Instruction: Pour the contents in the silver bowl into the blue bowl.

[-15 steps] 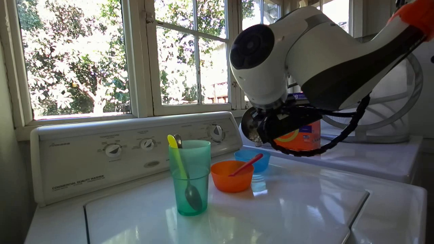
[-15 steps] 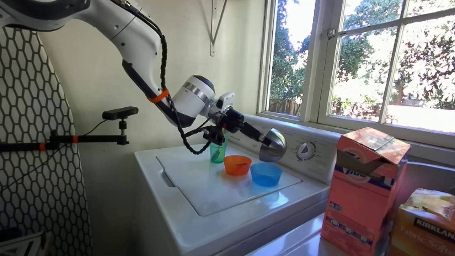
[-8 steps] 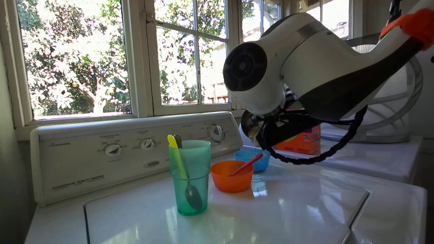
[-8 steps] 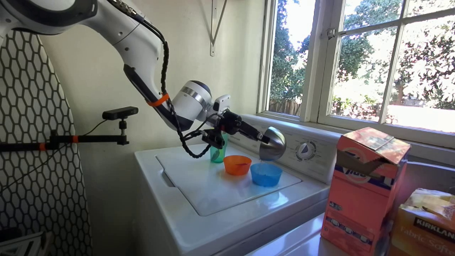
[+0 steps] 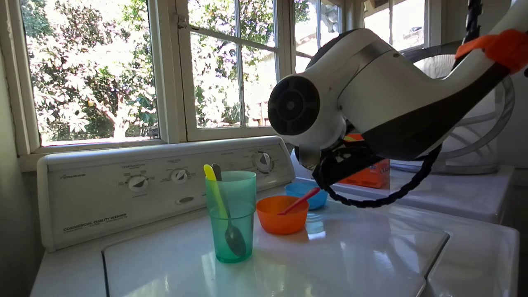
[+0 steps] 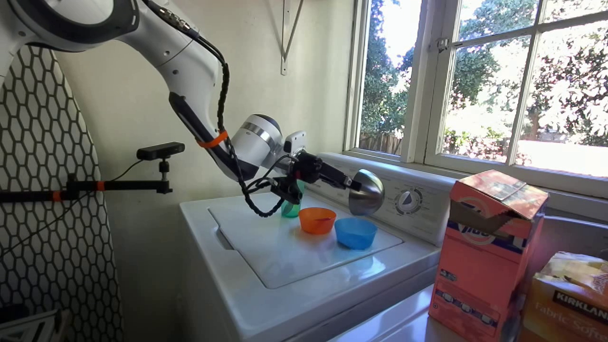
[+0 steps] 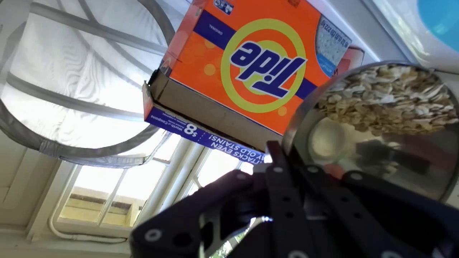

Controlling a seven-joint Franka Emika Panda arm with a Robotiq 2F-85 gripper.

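My gripper [image 6: 354, 184] is shut on the rim of the silver bowl [image 6: 366, 192]; its fingers [image 7: 283, 152] pinch the rim in the wrist view. The silver bowl is steeply tilted, its opening toward the arm and downward, above the blue bowl [image 6: 356, 233]. The contents [image 7: 391, 100], pale tan flakes, lie heaped along one side of the silver bowl [image 7: 326, 141] in the wrist view. The blue bowl stands upright on the washer, also in an exterior view [image 5: 317, 194], and partly in the wrist view [image 7: 443, 21]. Its inside is hidden.
An orange bowl [image 6: 317, 221] with a red spoon [image 5: 301, 200] stands beside the blue bowl. A teal cup [image 5: 231, 206] holds spoons. The washer's control panel [image 5: 111, 198] rises behind. A Tide box [image 6: 479, 275] and a Kirkland box [image 6: 565, 304] stand on the adjoining surface.
My wrist has moved lower and the arm has shifted. The silver bowl stays gripped and tilted above the blue bowl, slightly shifted. The bowls and cup on the washer have not moved.
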